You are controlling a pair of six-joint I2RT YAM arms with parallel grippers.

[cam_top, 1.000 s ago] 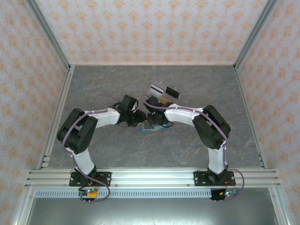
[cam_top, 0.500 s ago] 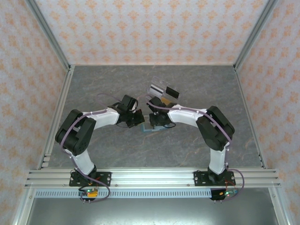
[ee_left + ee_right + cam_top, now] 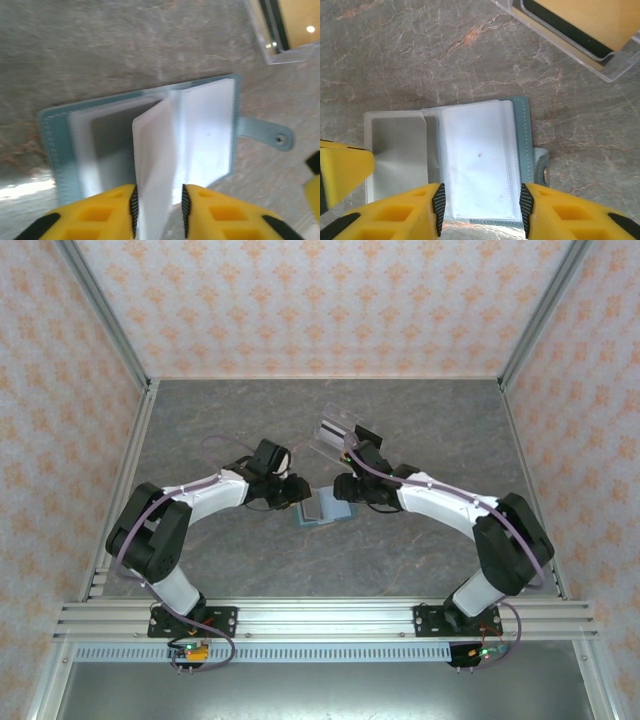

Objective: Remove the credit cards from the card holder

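Card holder [image 3: 470, 160] lies open on bench [image 3: 395, 50]: light, floppy, slick sleeves [image 3: 480, 155]. I'd grip at a sleeve mouth. Left hand [image 3: 159, 202] apart astride one leaf [image 3: 152, 150], right hand [image 3: 481, 200] apart.

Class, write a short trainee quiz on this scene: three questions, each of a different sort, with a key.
1. True or false: the card holder lies shut.
2. What lies near the holder? A) clear tray B) mug C) pen
3. Fill in: one sleeve stands up between the jaws of the ___ pincer.
Key: 1 false, it lies open; 2 A; 3 left pincer.
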